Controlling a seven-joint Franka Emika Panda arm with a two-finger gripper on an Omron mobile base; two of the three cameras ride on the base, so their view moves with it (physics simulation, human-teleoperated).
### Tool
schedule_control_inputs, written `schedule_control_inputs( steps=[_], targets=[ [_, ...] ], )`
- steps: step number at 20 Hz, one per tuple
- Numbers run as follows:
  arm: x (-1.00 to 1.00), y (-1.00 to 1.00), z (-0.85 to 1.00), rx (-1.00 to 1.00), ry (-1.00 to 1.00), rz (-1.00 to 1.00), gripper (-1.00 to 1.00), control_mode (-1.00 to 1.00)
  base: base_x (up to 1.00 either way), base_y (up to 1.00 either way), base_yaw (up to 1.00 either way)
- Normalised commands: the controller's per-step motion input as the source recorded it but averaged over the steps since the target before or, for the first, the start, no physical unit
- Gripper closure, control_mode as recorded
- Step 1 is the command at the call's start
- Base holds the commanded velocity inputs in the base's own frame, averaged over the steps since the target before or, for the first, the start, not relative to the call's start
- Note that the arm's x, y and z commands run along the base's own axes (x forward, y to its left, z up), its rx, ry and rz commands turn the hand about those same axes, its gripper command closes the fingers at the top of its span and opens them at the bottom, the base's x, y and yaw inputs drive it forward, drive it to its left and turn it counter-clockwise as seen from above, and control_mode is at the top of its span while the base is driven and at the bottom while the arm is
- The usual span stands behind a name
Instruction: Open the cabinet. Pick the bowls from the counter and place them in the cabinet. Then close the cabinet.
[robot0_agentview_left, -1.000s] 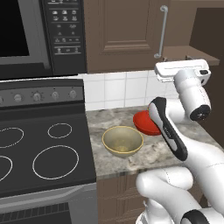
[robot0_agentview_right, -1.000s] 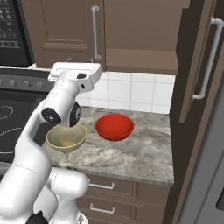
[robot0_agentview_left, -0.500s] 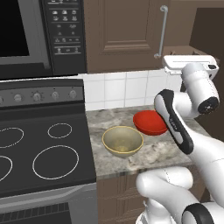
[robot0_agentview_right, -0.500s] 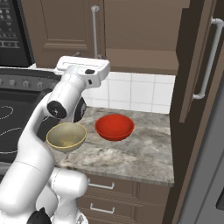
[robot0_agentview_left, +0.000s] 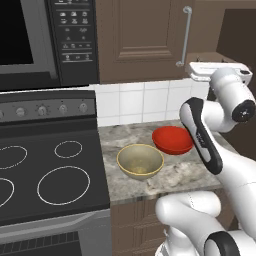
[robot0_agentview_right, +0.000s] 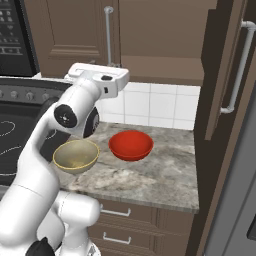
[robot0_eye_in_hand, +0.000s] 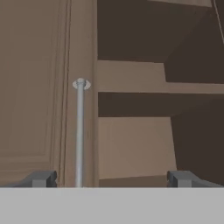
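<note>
Two fingers (robot0_eye_in_hand: 43, 178) spread wide, cabinet (robot0_eye_in_hand: 39, 87) handle (robot0_eye_in_hand: 80, 131) between them, untouched

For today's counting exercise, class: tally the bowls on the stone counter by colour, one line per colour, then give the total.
Glossy red round bowl: 1
Beige-tan round bowl with yellowish rim: 1
Total on the speckled grey-beige stone counter: 2
</note>
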Motion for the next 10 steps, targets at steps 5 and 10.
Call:
schedule_control_inputs(
  steps=[5,10],
  targets=[
    [0.03,0.00,0.00,0.00,0.11,0.00,-1.00,-1.00,0.00,0.00,0.00],
    [0.32,0.00,0.00,0.00,0.01,0.00,-1.00,-1.00,0.00,0.00,0.00]
  ],
)
